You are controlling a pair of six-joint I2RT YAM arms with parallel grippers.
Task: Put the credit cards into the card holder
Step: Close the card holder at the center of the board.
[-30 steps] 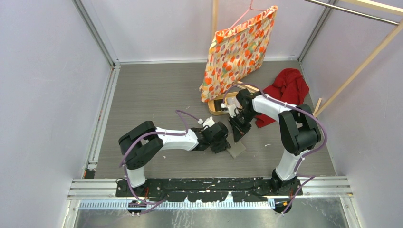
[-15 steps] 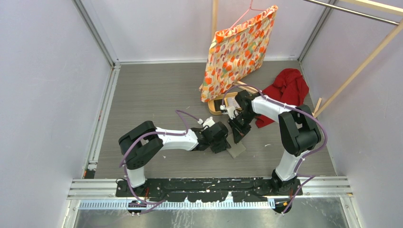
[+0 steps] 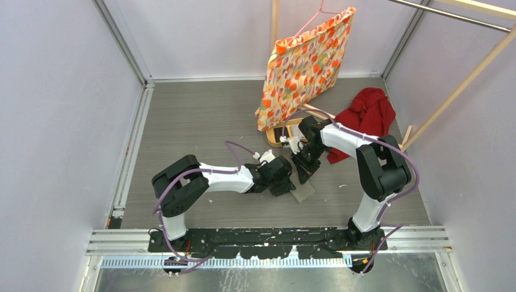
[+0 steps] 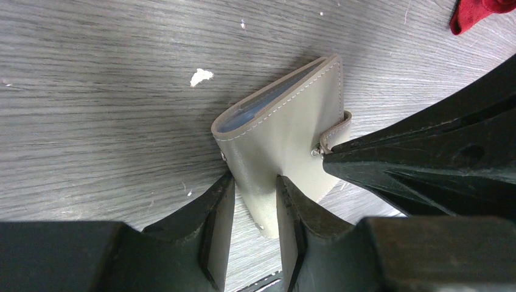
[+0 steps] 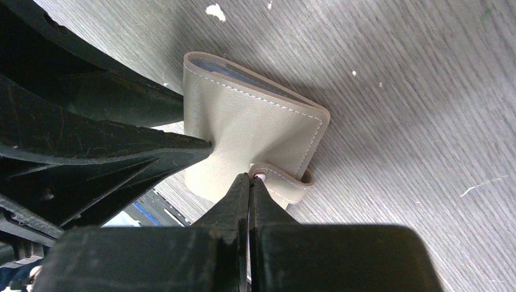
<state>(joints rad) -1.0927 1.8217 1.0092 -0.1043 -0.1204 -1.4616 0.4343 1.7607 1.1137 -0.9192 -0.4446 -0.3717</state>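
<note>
Card holder (image 4: 286, 146) lying folded on the tabletop (image 4: 91, 91) between my two arms. My left gripper (image 4: 255, 181) pinches its olive cover; my right gripper (image 5: 249, 178) is clamped on its clasp tab (image 5: 286, 180). No card is in yet, I judge: opening and loading remain.

L gripper (image 4: 254, 182) pinches card holder (image 4: 286, 131) edge; R gripper (image 4: 325, 160) at tab (image 4: 336, 126).

Overhead; wrist close-ups of card holder (image 4: 286, 140)
</note>
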